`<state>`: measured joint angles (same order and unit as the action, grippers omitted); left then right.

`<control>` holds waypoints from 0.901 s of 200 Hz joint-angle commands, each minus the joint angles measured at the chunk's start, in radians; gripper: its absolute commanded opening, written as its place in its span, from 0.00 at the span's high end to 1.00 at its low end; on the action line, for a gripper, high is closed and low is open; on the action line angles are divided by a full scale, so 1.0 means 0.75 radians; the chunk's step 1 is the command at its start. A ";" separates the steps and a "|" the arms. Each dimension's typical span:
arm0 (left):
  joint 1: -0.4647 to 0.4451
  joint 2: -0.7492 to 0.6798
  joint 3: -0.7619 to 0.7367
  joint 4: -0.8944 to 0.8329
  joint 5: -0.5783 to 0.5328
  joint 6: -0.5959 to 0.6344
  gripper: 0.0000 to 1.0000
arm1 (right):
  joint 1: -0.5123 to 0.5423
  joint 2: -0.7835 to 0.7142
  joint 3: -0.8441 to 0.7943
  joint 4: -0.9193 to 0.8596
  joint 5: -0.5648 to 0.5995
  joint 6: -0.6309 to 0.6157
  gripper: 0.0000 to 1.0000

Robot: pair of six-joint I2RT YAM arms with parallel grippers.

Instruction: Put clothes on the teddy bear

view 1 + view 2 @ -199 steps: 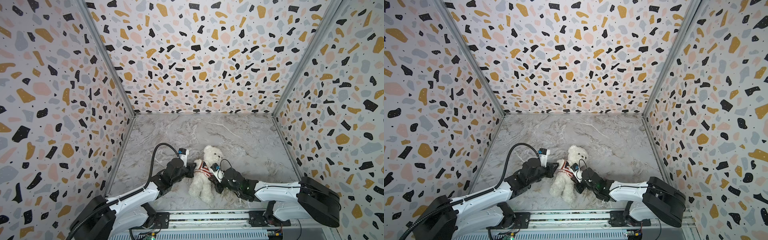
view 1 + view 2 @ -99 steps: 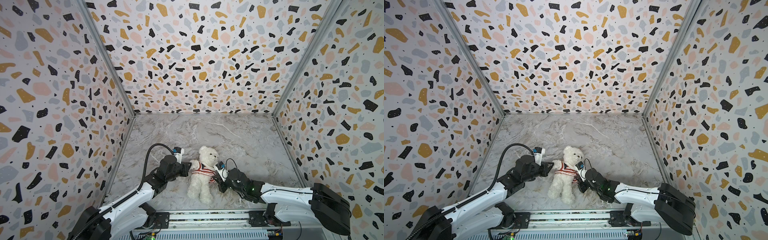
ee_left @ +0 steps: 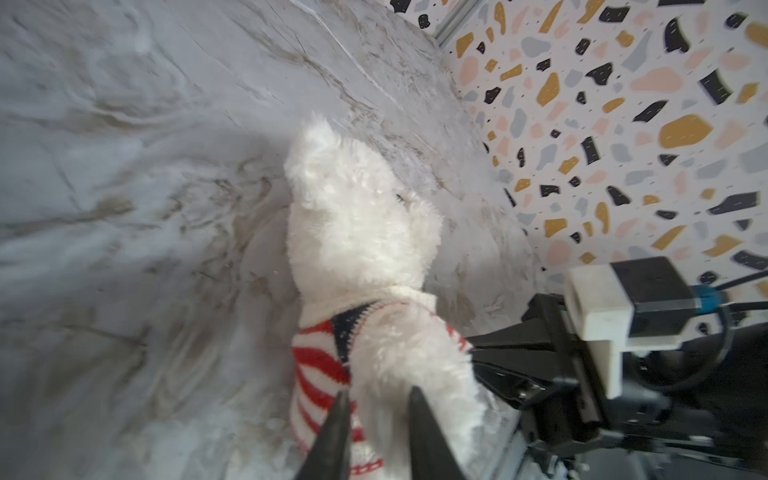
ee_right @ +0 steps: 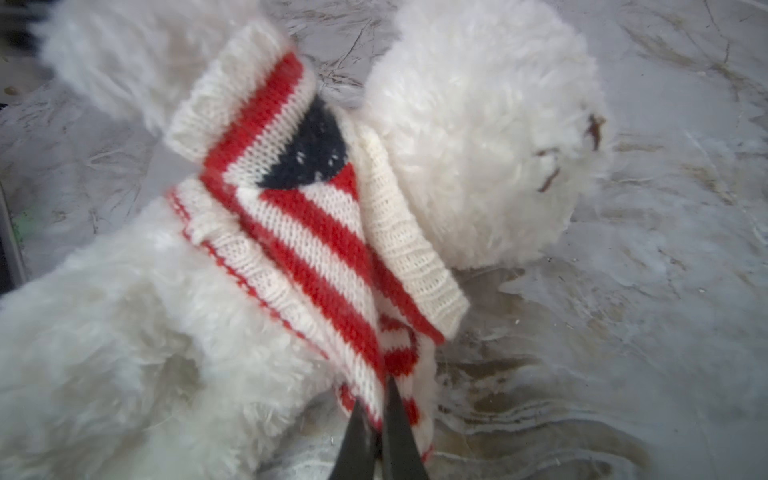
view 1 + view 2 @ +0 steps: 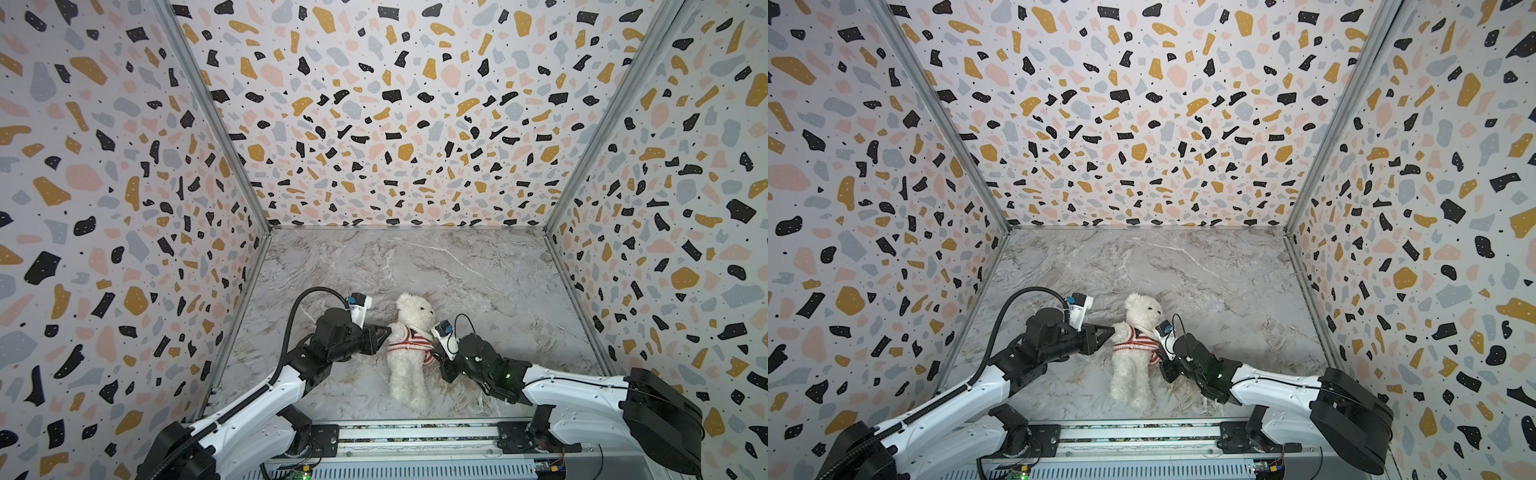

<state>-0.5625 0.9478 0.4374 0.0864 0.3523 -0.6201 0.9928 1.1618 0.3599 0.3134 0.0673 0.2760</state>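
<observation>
Red-and-white knit covers the chest of the teddy bear (image 5: 413,309), which lies on its back on the marble-look table (image 5: 478,266), head toward the rear wall, between the two arms. The right pincer (image 4: 374,419) is clamped together on the lower edge of the sweater (image 4: 316,232) at the bear's side. The left pincer (image 3: 380,399) stands apart at the opposite shoulder, its tips either side of fluffy arm and striped cloth, gripping nothing that can be seen.

The sweater sits on the torso below the head, so the job looks well advanced, with the hem left to draw down and even out. Done well, that calls for a gentle pull along the body toward the legs, taking cloth only and not fur, while the free pincer steadies the bear against sliding.

Whether both arms have passed through the sleeves is unclear. The bear's arm on the right pincer's side is masked in both top views, and the back of the sweater lies out of sight beneath the bear.
</observation>
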 commanded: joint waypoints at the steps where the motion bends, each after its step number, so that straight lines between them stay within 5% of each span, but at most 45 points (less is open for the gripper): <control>1: 0.009 -0.055 0.026 -0.031 -0.085 0.074 0.48 | 0.031 0.018 0.047 -0.008 0.007 -0.046 1.00; 31: -0.008 -0.132 0.005 -0.066 -0.121 0.099 0.30 | 0.060 0.062 0.100 0.022 0.004 -0.079 1.00; 87: -0.034 0.007 -0.003 0.045 -0.170 0.108 0.28 | 0.083 0.152 0.121 0.070 -0.026 -0.079 1.00; 160: -0.085 0.192 0.010 0.193 -0.143 0.104 0.45 | 0.098 0.169 0.109 0.088 -0.022 -0.070 1.00; 180: -0.097 0.228 0.010 0.210 -0.157 0.097 0.57 | 0.098 0.171 0.109 0.092 -0.020 -0.069 1.00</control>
<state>-0.6216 1.0950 0.4362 0.1780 0.2306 -0.5533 1.0607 1.2869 0.4290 0.3759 0.0566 0.2256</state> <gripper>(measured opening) 0.490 0.051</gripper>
